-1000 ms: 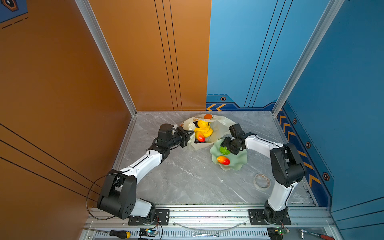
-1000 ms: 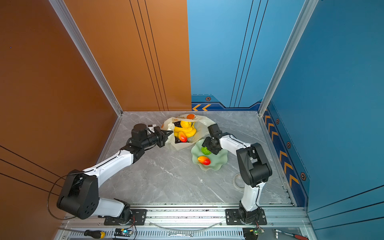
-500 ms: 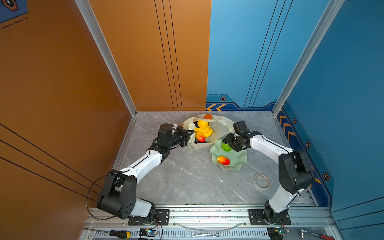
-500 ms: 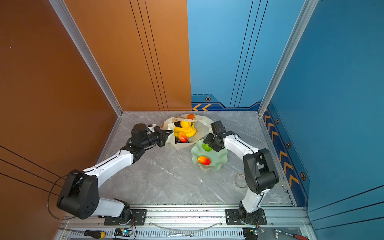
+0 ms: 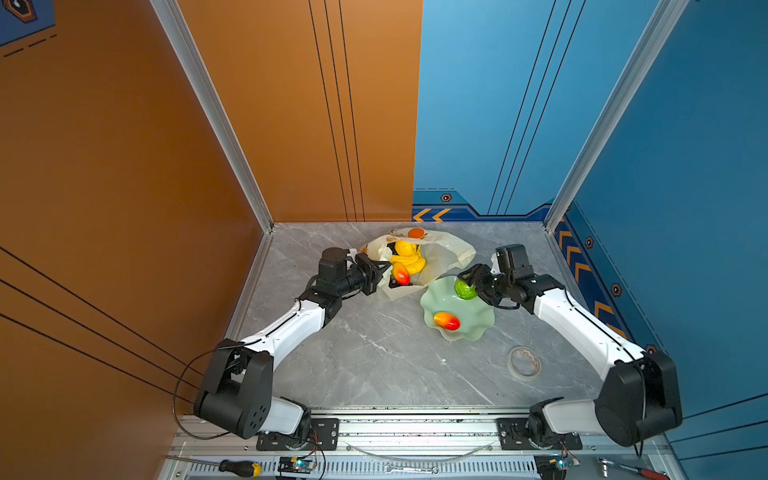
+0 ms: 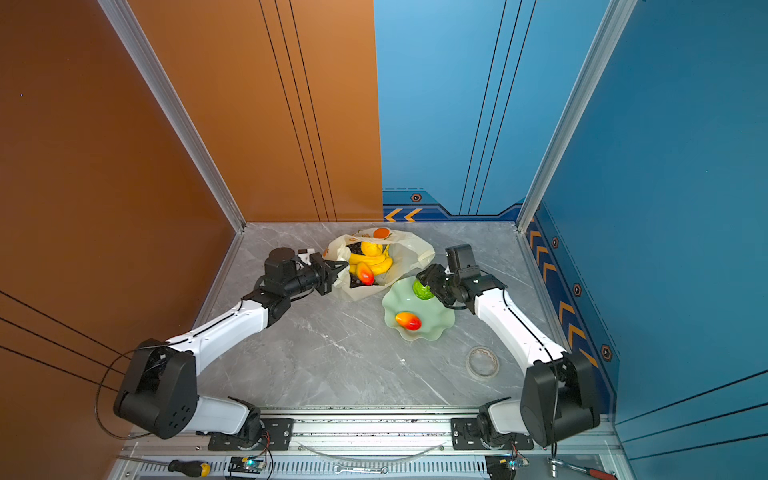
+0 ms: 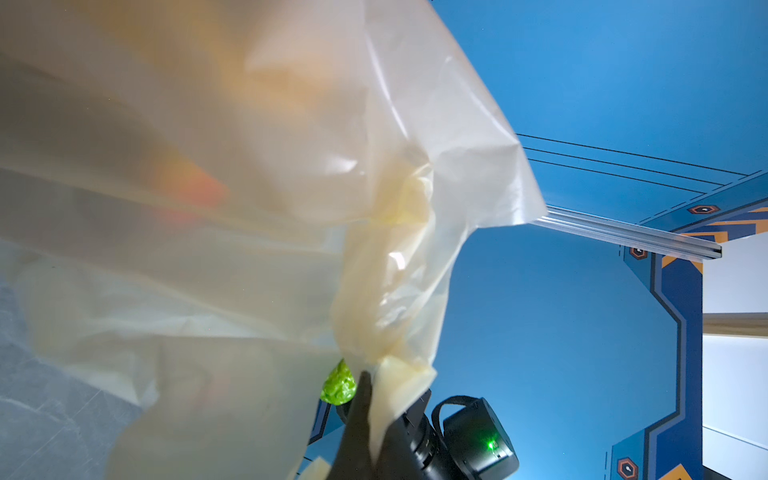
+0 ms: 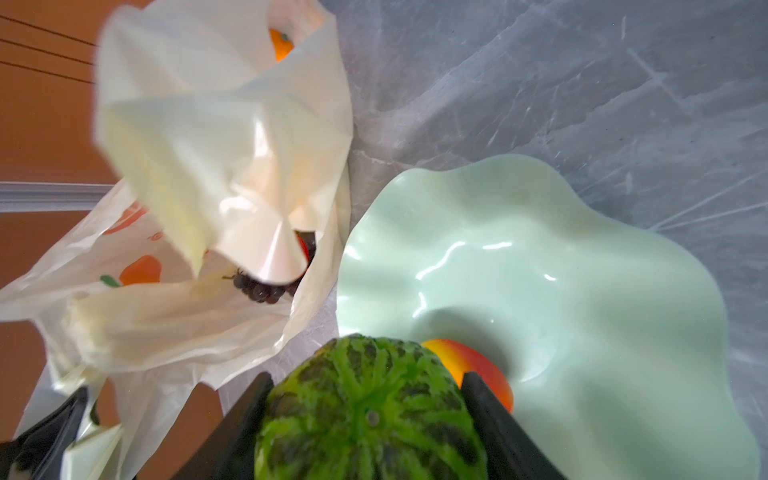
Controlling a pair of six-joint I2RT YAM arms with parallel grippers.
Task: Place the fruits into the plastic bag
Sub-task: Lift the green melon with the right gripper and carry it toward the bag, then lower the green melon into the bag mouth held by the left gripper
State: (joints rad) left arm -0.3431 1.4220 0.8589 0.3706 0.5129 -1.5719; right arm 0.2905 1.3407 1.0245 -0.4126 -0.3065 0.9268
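Item one, plastic bag (image 5: 444,249): I see it lying crumpled near the back of the grey table (image 5: 374,353), mouth gaping upward and towards the right arm, just beside the dish.

Item two, left gripper (image 5: 381,272): I read its jaws as pressed together on the bag's near edge; the left wrist view is mostly filled with translucent film.

Item three, fruits inside the bag: banana bunch (image 5: 409,259), one bagged mango (image 5: 401,274) in front of it, and dark grapes (image 8: 259,291) at the opening.

Item four, right gripper (image 5: 468,279): I see its jaws pinching the bumpy green fruit (image 8: 370,415) from both sides, over the dish's rim on the side facing the bag.

Item five, pale green dish (image 5: 478,320): wavy-rimmed, resting on the table; one dish mango (image 5: 446,321) lies in its hollow.

Item six, sundries: I note a tape roll (image 5: 524,362) flat on the table near the right arm, and a screwdriver (image 5: 241,467) on the front rail.
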